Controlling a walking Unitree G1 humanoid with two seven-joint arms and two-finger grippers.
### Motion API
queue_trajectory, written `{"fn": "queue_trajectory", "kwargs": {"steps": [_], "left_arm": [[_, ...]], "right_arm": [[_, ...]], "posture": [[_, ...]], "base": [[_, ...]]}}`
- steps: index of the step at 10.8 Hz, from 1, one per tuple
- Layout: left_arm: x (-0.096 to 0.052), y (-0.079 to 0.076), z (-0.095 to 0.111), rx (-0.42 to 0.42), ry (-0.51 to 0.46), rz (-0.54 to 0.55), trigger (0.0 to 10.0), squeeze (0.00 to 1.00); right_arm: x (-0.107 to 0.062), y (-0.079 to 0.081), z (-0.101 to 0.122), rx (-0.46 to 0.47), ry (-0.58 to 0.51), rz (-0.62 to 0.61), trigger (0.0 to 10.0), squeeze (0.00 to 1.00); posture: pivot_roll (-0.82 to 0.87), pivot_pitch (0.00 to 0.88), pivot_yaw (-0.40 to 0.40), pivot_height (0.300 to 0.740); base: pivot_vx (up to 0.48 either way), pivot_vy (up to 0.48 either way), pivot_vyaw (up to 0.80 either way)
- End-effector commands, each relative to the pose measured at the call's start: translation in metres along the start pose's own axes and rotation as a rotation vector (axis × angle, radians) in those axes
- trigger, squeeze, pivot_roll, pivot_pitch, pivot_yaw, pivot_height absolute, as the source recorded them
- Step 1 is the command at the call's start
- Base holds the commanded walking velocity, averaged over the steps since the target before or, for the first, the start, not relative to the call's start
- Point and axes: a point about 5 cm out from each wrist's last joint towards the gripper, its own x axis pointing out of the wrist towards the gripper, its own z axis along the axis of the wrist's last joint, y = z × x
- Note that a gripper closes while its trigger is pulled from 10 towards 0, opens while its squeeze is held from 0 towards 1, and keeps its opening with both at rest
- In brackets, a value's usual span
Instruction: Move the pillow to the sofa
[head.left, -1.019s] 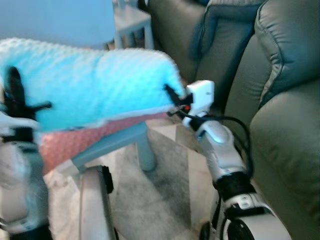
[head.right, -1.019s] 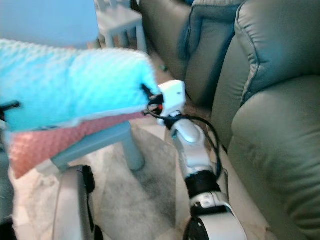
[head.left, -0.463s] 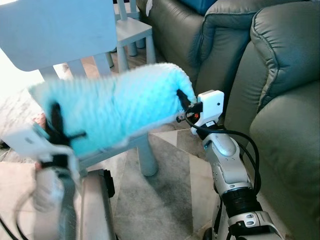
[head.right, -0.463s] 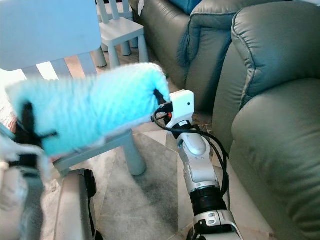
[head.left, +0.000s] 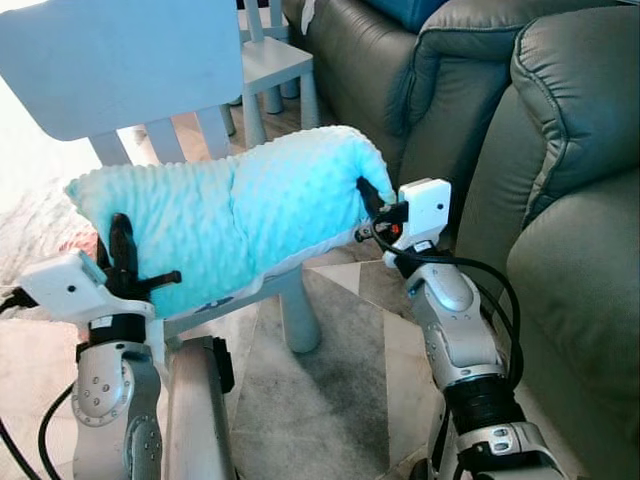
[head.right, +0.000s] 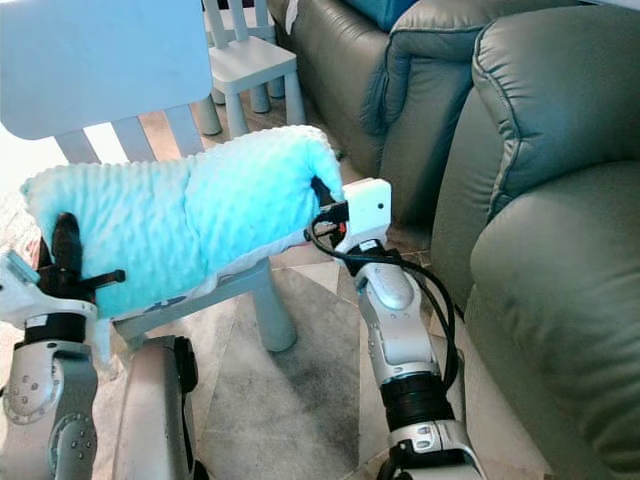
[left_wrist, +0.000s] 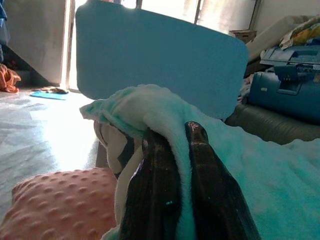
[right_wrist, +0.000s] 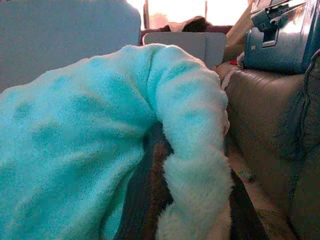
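Note:
A fluffy turquoise pillow (head.left: 250, 215) hangs stretched between my two grippers, above the seat of a pale blue child's chair (head.left: 120, 60). My left gripper (head.left: 122, 262) is shut on the pillow's left end; the left wrist view shows its black fingers (left_wrist: 160, 165) pinching a fold of the fabric (left_wrist: 240, 165). My right gripper (head.left: 368, 205) is shut on the right end, its fingers mostly buried under the pillow's rolled edge (right_wrist: 190, 125). The grey-green leather sofa (head.left: 570, 150) stands just right of my right arm.
A pink dimpled pillow (left_wrist: 55, 200) lies below the left gripper. A second small blue chair (head.left: 275, 60) stands behind, near the sofa's arm. A grey rug (head.left: 330, 400) covers the floor below. Blue cases (right_wrist: 280, 35) rest on the sofa.
The blurred, shifting picture has steadied. The pillow stays held at both ends and now sits lower and farther out in the head views, with the left arm swung into view.

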Motion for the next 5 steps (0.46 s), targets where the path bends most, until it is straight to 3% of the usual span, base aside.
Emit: {"fn": "queue_trajectory", "kwargs": {"steps": [1, 5], "left_arm": [[0.0014, -0.0020, 0.0020, 0.012, -0.016, -0.017, 0.0, 0.00], [0.0015, -0.0058, -0.0013, 0.006, -0.010, -0.027, 0.0, 0.00]], "right_arm": [[0.0042, 0.0031, 0.0119, -0.001, -0.047, 0.008, 0.0, 0.00], [0.0040, 0.0033, 0.0125, -0.002, -0.048, 0.013, 0.0, 0.00]], "posture": [[-0.16, 0.000, 0.052, 0.385], [-0.16, 0.000, 0.052, 0.458]], "base": [[0.000, 0.000, 0.00], [0.000, 0.000, 0.00]]}}
